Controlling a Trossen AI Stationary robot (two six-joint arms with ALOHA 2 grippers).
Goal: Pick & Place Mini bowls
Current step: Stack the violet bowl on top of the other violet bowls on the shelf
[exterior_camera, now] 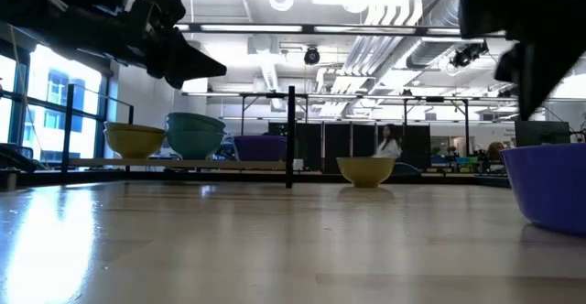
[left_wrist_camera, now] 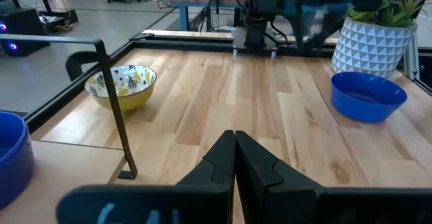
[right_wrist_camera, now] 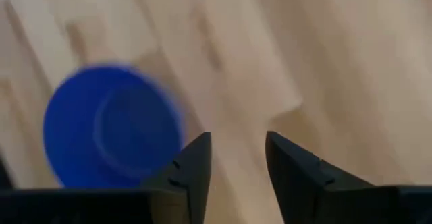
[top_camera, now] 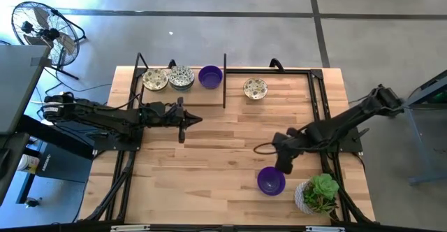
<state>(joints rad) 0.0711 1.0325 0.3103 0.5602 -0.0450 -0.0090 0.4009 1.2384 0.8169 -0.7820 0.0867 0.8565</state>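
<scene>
One purple bowl [top_camera: 271, 181] sits near the table's front edge — right pincer [top_camera: 283, 168] apart above it.

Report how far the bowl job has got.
Not done yet: three bowls sit together at the far edge, a fourth, patterned bowl beside the divider. In hand: nothing; the right gripper hangs open above the near purple bowl. Left: that bowl. The left gripper waits shut.

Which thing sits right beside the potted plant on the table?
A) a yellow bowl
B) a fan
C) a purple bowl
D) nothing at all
C: the purple bowl stands on the wood just next to the potted plant, below the right gripper.
</scene>
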